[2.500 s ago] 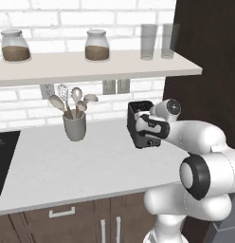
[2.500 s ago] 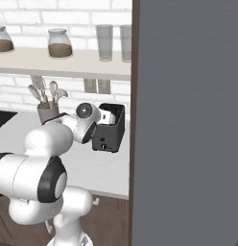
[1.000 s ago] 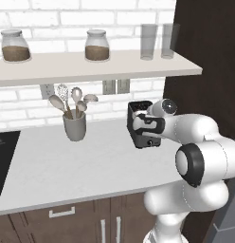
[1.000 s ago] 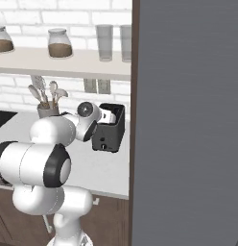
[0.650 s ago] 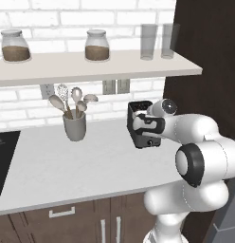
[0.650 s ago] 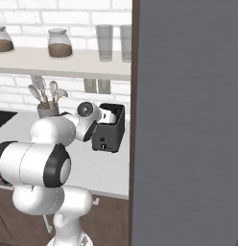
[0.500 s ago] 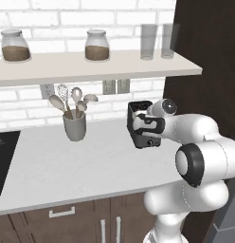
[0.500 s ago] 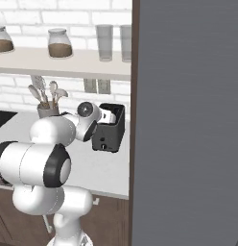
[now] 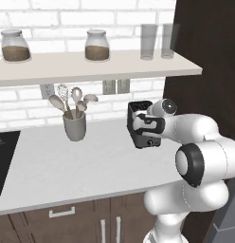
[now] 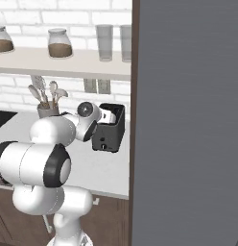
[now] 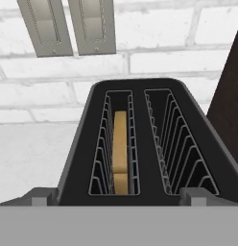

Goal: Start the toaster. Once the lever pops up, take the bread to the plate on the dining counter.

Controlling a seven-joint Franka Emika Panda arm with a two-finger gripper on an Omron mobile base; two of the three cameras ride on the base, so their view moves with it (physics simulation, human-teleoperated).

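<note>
Poised over the toaster (image 11: 140, 144), jaws spread wide, holding nothing; bread (image 11: 120, 153) sunk in its left slot, probably mid-toasting, lever hidden.

On the shelf (image 9: 114, 66) above my worktop (image 9: 91, 166) stand two jars (image 9: 97, 46) toward its left end and two glasses (image 9: 149, 42) near its right end. A utensil cup (image 9: 75, 126) sits by the worktop's back edge; a cooktop (image 9: 3, 159) occupies its left end.
</note>
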